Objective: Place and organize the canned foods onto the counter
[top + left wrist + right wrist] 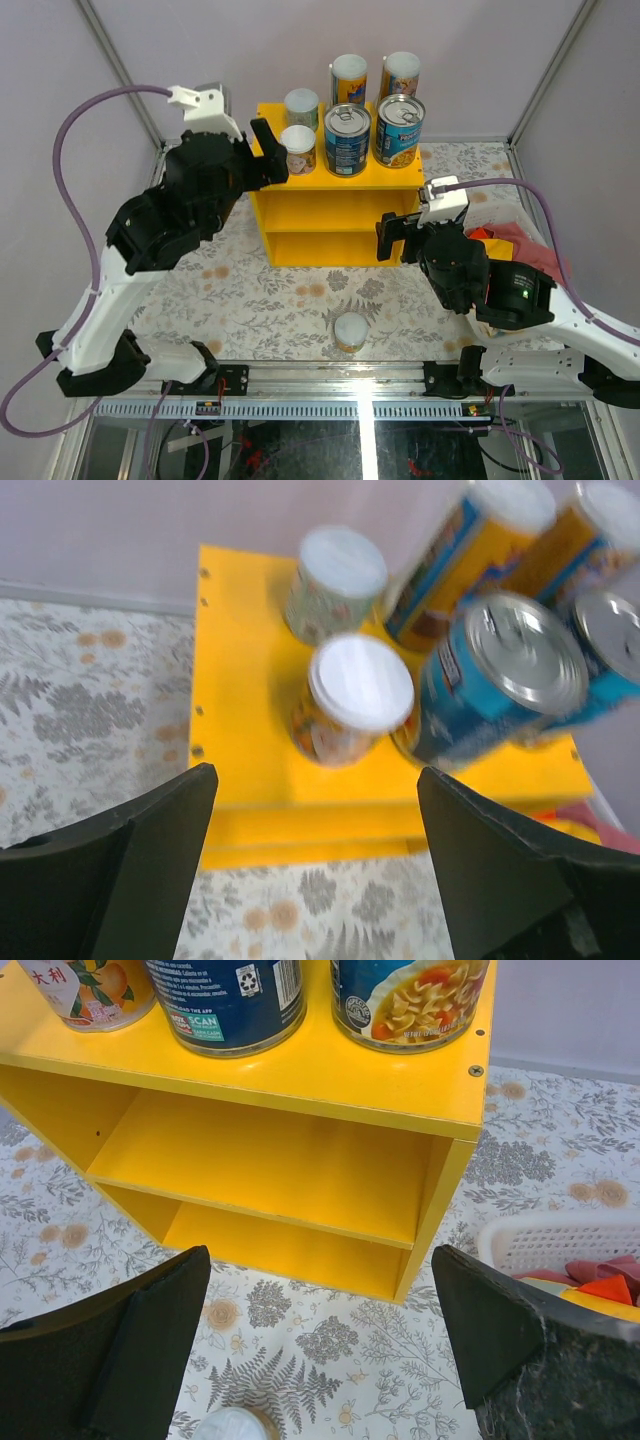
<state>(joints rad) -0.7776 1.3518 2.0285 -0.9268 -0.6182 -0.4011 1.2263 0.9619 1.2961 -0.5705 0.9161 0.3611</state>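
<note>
The yellow counter (pixel 268 112) stands at the table's back. On its top are two small white-lidded cans (pixel 301 108) (pixel 298 148), two tall cans (pixel 349 78) (pixel 400 72) and two blue tins (pixel 346 138) (pixel 398 128). A third small can (pixel 350 332) stands on the table in front. My left gripper (pixel 272 152) is open and empty beside the front small can (pixel 358 695), just off the counter's left front edge (pixel 245 680). My right gripper (pixel 320 1260) is open and empty before the counter's open compartments (pixel 300 1170), above the table can (pixel 233 1427).
A white basket (pixel 560 1245) with red cloth sits right of the counter, under my right arm (pixel 500 290). The table has a floral cloth (pixel 250 290). Grey walls close the back and sides.
</note>
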